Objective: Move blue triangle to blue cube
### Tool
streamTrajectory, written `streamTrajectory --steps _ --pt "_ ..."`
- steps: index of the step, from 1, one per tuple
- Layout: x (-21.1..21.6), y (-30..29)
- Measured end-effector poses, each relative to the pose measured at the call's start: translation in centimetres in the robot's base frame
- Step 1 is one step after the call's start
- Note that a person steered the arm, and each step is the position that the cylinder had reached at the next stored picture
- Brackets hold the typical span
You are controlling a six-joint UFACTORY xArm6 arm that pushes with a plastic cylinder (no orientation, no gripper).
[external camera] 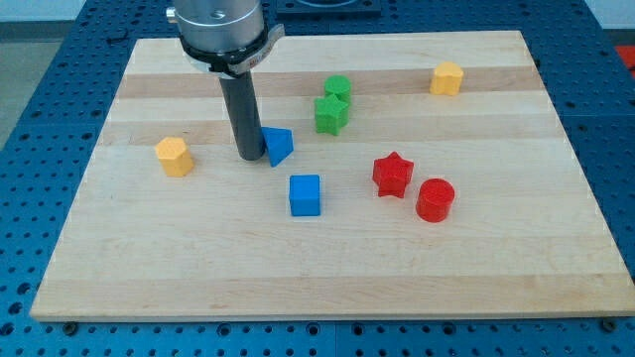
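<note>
The rod hides the left edge of the blue triangle. The arm's upper part is cut off by the view's top. The green blocks overlap, the star in front of the cylinder.

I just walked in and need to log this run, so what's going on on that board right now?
A robot arm ending in a dark rod is pushing blocks on a wooden board. My tip sits right against the blue triangle, on its side toward the view's left. The blue cube, its target, lies just below and slightly right of the triangle, with a small gap between them, so the job is not yet done. Two green blocks, two yellow ones, a red star and a red cylinder sit elsewhere, untouched.
</note>
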State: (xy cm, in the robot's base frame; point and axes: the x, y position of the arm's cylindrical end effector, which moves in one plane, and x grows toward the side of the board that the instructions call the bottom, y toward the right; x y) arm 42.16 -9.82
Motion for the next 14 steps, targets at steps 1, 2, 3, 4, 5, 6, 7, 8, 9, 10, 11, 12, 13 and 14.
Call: streamTrajectory --steps 1,2,3,4,5,6,7,8,9,10,11,12,13,14 --pt "-1.9 -0.1" --pt "-4.1 -0.1" --pt "-4.6 0.9" --pt "-4.1 3.0" --pt "-2.9 4.5" --pt "-1.3 4.9" --pt "0.1 4.6" --pt "0.2 4.4" --pt "-1.4 3.3" --pt "-2.3 1.4" --pt "-1.0 0.1" --pt "1.3 0.1" --pt "3.7 0.1" --pt "5.0 -0.1"
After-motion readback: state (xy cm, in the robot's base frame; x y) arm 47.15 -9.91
